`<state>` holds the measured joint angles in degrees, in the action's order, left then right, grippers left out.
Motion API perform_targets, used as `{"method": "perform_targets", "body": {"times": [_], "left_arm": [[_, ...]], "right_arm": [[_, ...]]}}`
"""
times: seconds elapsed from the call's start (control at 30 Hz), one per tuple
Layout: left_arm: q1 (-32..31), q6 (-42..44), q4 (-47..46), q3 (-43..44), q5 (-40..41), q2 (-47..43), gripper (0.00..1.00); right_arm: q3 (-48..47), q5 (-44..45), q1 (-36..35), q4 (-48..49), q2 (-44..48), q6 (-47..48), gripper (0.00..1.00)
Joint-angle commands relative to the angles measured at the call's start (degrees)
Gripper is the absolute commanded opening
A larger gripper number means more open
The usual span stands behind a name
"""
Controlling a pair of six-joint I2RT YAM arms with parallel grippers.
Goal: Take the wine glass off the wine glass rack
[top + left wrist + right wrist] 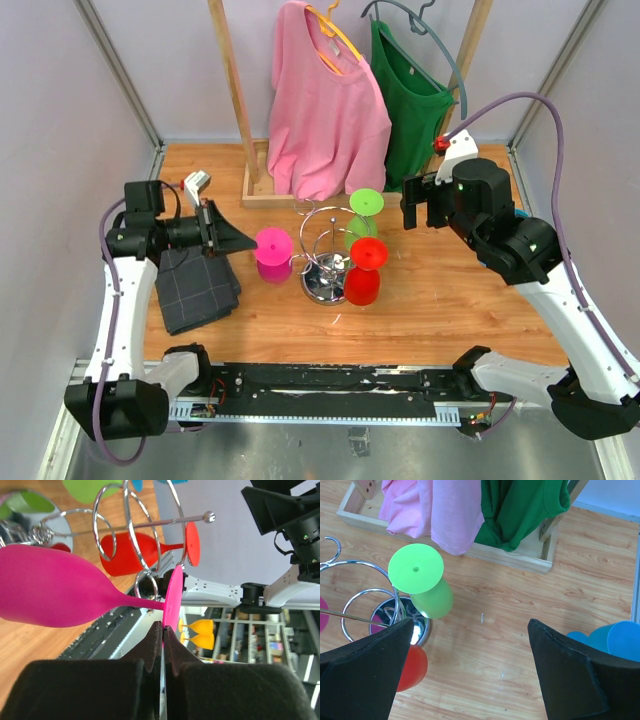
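The rack (325,272) holds a green glass (366,203) and a red glass (365,272) upside down. The left claw (162,627) is clamped on the foot rim of the pink wine glass (55,592) dead ahead, whose stem sits at a rack loop. The right claw (470,627) gapes wide, empty.

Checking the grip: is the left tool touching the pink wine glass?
Touching. Left wrist view shows the left tool shut on the pink wine glass at its foot.

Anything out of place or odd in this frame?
Nothing spilled or broken. A blue glass sits off the wine glass rack, near the right edge of the table, partly out of view.
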<state>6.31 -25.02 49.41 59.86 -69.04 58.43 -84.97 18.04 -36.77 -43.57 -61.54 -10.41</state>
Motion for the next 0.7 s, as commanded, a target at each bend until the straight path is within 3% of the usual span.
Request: {"method": "perform_targets", "body": {"times": [0.0, 0.33, 0.47, 0.67], "left_arm": [[0.7, 7.8, 3.6, 9.6, 0.7, 4.0, 0.0], [1.7, 22.6, 10.0, 23.3, 8.6, 14.4, 0.0], [1.1, 27.9, 10.0, 32.8, 13.6, 19.3, 0.0], [-12.6, 33.8, 8.8, 48.9, 28.6, 26.1, 0.0]], "right_arm": [[-1.1, 0.8, -0.8, 0.2, -0.1, 0.8, 0.99], [-1.6, 1.9, -0.8, 0.2, 0.3, 1.4, 0.98], [-2.1, 2.0, -0.7, 0.3, -0.1, 1.6, 0.99], [-4.8, 3.2, -0.4, 0.2, -1.7, 2.8, 0.98]]}}
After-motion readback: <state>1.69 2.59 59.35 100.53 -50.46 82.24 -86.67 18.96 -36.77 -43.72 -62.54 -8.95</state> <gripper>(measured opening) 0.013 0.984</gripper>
